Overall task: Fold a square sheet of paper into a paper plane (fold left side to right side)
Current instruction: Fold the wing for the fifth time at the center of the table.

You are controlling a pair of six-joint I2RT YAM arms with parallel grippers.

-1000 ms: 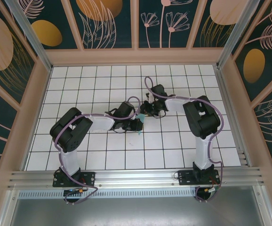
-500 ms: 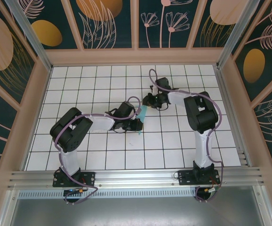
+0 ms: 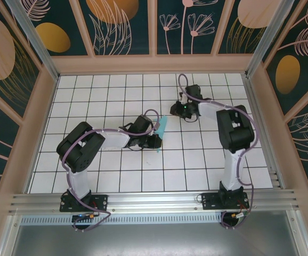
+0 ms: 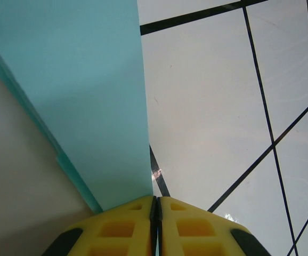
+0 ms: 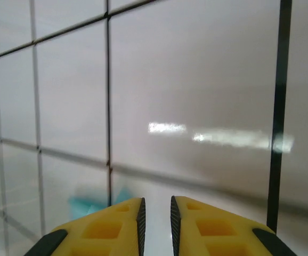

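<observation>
Left fingers [image 4: 146, 216], low and outstretched, pinch the folded paper [image 4: 84, 90].

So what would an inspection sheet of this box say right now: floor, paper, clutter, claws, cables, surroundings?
Surface: white table with black grid lines.
Job's things: paper, light turquoise, folded narrow, held at one end.
Clutter: nothing seen.
Grippers: left gripper shut on the paper; right gripper has its jaws a slit apart, empty, clear of the paper.
Cables: purple cables run along both arms.
Surroundings: wood-framed walls with leaf and flower panels; metal rail at the near edge.
</observation>
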